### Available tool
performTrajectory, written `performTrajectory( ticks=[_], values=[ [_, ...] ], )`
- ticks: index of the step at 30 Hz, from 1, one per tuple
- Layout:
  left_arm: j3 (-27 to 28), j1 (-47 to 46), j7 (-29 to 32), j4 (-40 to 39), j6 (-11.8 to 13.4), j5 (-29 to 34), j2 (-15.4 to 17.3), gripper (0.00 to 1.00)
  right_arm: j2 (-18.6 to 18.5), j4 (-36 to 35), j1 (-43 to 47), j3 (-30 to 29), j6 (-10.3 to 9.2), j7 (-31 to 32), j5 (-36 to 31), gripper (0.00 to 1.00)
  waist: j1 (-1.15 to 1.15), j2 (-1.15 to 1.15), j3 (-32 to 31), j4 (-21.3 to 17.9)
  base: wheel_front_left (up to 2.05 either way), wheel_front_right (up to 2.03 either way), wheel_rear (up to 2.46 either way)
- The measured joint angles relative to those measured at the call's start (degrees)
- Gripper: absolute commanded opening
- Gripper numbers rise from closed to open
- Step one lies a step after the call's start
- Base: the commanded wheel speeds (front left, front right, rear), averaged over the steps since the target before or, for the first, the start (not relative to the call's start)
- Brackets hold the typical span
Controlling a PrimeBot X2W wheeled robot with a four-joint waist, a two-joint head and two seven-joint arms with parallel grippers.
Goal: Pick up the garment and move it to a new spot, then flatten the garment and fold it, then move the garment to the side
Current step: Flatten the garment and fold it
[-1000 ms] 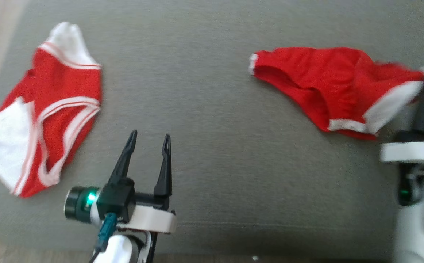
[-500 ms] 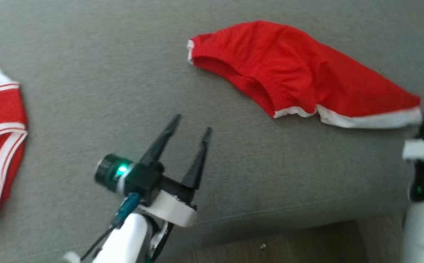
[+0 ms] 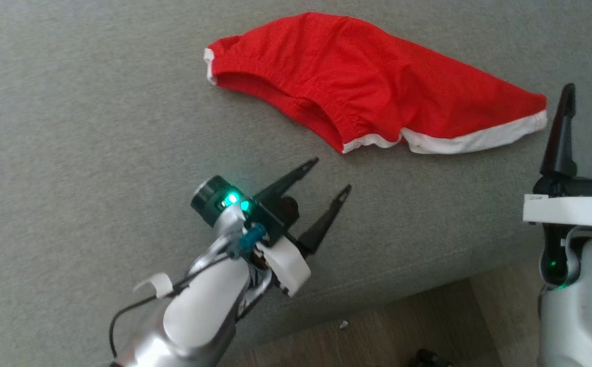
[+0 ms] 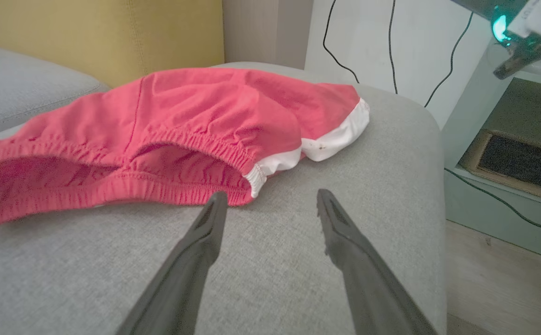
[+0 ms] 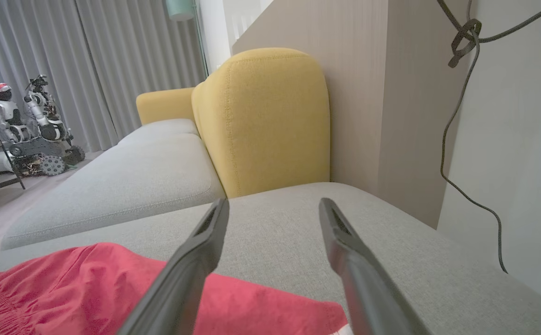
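In the head view, the red fabric garment with white trim (image 3: 367,81) lay spread on the grey upholstered sofa seat (image 3: 97,127), toward its far side. The left gripper (image 3: 332,174) hung open and empty, its fingers aimed at the garment's near hem, close to it but apart. The right gripper (image 3: 590,92), jaws spread and holding nothing, stood just beside the garment's white-banded right end.

In the left wrist view, the garment (image 4: 196,116) lay just beyond the parted left gripper (image 4: 271,194); whether one fingertip touched the gathered hem could not be told.

In the right wrist view, the wide-open right gripper (image 5: 274,202) pointed at a yellow backrest cushion (image 5: 261,121), with the garment (image 5: 89,279) low on that view's left.
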Motion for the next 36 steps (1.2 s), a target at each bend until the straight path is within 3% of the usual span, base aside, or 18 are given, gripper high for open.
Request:
performTrajectory(
  ticks=[14, 18, 19, 20, 21, 28, 31, 36],
  values=[
    [-4.43, -8.10, 0.00, 8.88, 5.65, -4.34, -0.03, 1.00, 0.00, -0.01, 0.48, 2.56, -0.01, 0.00, 3.99, 1.00, 0.00, 0.00, 3.17, -4.75, 0.00, 0.00, 0.00],
    [-4.61, -10.15, 0.00, 10.58, 6.13, -4.34, -0.05, 1.00, 0.01, -0.05, 0.48, 2.40, -0.01, 0.01, 4.34, 1.00, 0.00, 0.00, 4.02, -5.83, 0.00, 0.00, 0.00],
    [-4.61, -10.38, 0.00, 10.89, 6.13, -4.34, -0.05, 0.75, 0.01, -0.05, 0.47, 2.31, 0.00, 0.00, 4.64, 1.00, 0.00, 0.00, 4.21, -6.05, 0.00, 0.00, 0.00],
    [-4.64, -10.50, 0.00, 11.14, 6.12, -4.33, -0.04, 0.33, 0.01, -0.07, 0.47, 2.29, 0.00, 0.01, 4.83, 1.00, 0.00, 0.00, 4.38, -6.25, 0.00, 0.00, 0.00],
    [-4.66, -10.54, 0.00, 11.31, 6.05, -4.34, -0.05, 0.00, 0.01, -0.07, 0.47, 2.27, -0.01, 0.00, 4.97, 1.00, 0.00, 0.00, 4.53, -6.40, 0.00, 0.00, 0.00],
    [-2.54, -10.56, 0.00, 10.11, 6.16, -5.04, -0.11, 0.00, -0.03, 0.37, 0.55, 3.70, -0.01, 0.00, 4.72, 1.00, 0.00, 0.00, 4.67, -5.52, 0.00, 0.00, 0.00],
    [0.10, -10.15, 0.00, 7.36, 6.21, -5.78, 0.55, 0.00, 0.05, 4.49, 0.80, 5.39, 0.00, 0.01, 3.75, 1.00, 0.00, 0.00, 4.23, -4.21, 0.00, 0.00, 0.00],
    [3.46, -6.59, 0.00, 4.02, 6.75, -5.93, 2.94, 0.00, 0.07, 12.17, 1.61, 2.83, -0.01, 0.01, 0.77, 1.00, 0.00, 0.00, 3.03, -1.47, 0.00, 0.00, 0.00]
  ],
)
